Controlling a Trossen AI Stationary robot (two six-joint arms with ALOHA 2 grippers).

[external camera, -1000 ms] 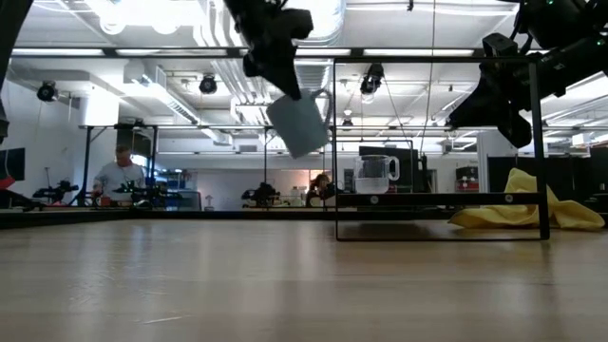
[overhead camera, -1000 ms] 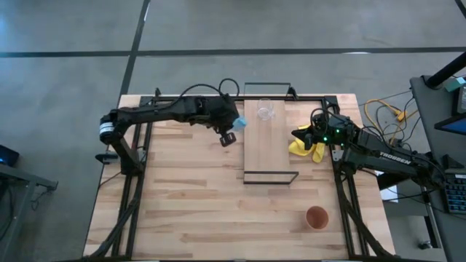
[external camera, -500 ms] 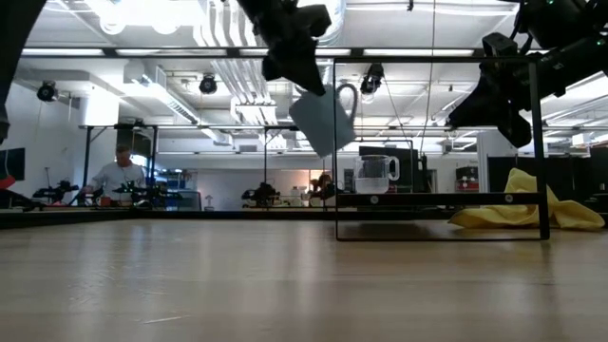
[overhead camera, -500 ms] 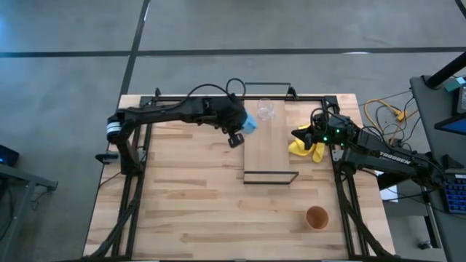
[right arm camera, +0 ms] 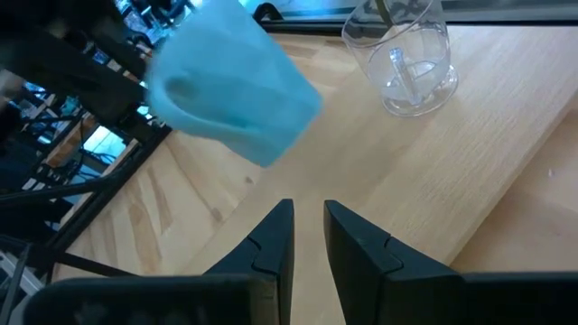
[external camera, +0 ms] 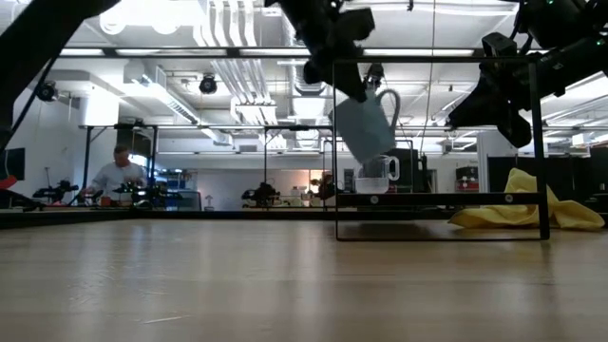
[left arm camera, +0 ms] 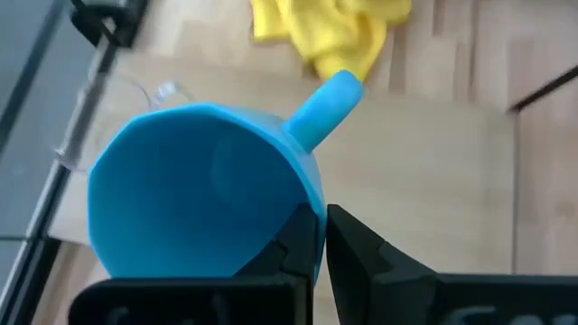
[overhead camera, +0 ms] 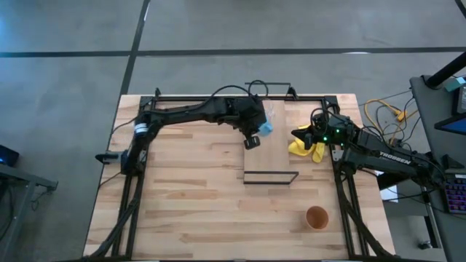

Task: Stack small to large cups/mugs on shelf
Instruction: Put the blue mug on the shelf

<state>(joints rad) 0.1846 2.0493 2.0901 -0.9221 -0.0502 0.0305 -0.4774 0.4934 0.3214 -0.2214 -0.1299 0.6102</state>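
My left gripper (overhead camera: 259, 133) is shut on the light-blue mug (overhead camera: 266, 129) and holds it in the air over the far half of the shelf board (overhead camera: 269, 153). The tiny clear glass cup (external camera: 375, 175) stands on that board by its base, right beside and just below the mug (external camera: 364, 131). It also shows in the right wrist view (right arm camera: 406, 59). The brown-orange cup (overhead camera: 316, 217) stands upright on the tabletop at the near right. My right gripper (overhead camera: 298, 134) waits above the yellow cloth (overhead camera: 307, 148) with a narrow gap between its fingers (right arm camera: 309, 212), empty. My left gripper pinches the mug's wall at the rim (left arm camera: 312, 213), close beside the handle (left arm camera: 325, 97), with one finger inside the mug and one outside. The fingers come from above, slanting down. The mug hangs tilted below them (external camera: 364, 131), clear of the shelf.
The shelf's thin black wire frame (external camera: 437, 61) rises around the board and stands close to the mug. The yellow cloth lies just right of the shelf. Bare tabletop lies to the near side and left. People and benches show in the room beyond.
My left gripper has carried the mug toward the table's right edge, from left of the shelf to over the board, and a little downward. The mug has stayed tilted in the hold and now hangs next to the glass cup.
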